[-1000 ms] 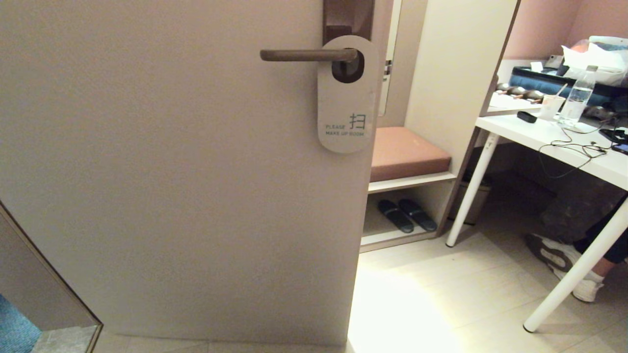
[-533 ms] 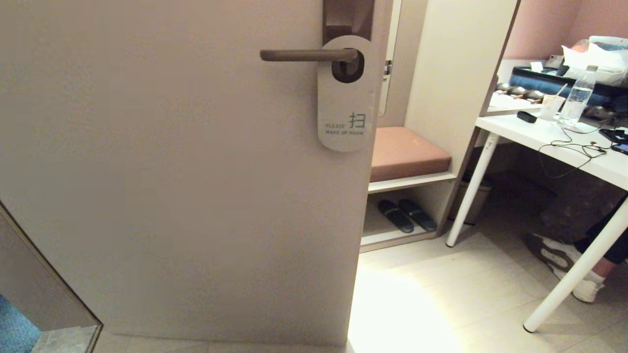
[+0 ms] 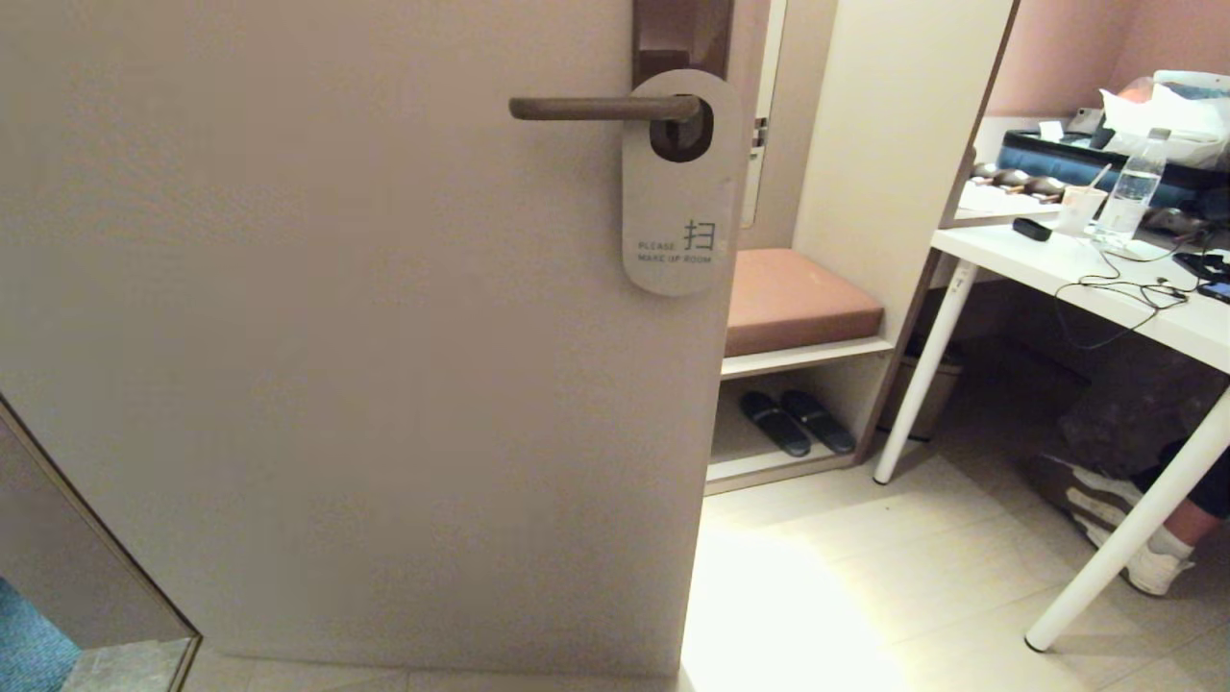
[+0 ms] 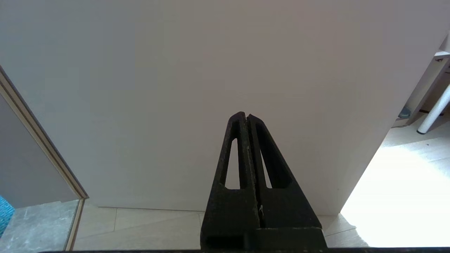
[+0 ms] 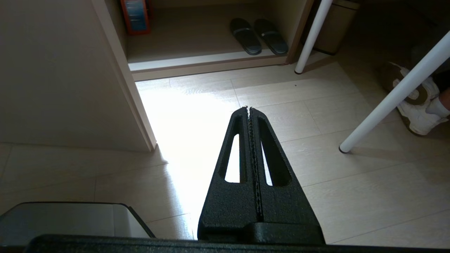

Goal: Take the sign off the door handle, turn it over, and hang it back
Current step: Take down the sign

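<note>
The sign point(image 3: 678, 192) hangs by its oval hole on the door handle point(image 3: 601, 108), white side out, reading "PLEASE MAKE UP ROOM". The handle is a dark brown lever on a tall brown backplate point(image 3: 680, 34) near the door's right edge. Neither arm shows in the head view. My left gripper point(image 4: 245, 115) is shut and empty, low down, facing the plain lower part of the door point(image 4: 211, 88). Over the floor tiles, beside the door's edge, my right gripper point(image 5: 249, 109) is shut and empty. Neither wrist view takes in the sign or the handle.
Right of the door stands a niche with a cushioned bench point(image 3: 798, 298) and black slippers point(image 3: 796, 420). A white desk point(image 3: 1105, 288) with a bottle point(image 3: 1132, 192) and cables stands at the far right, a person's shoe point(image 3: 1115, 519) beside its leg. The door frame point(image 3: 106, 567) is at lower left.
The sign has swung slightly on the handle. The person's foot under the desk has shifted. Both grippers stay shut.
</note>
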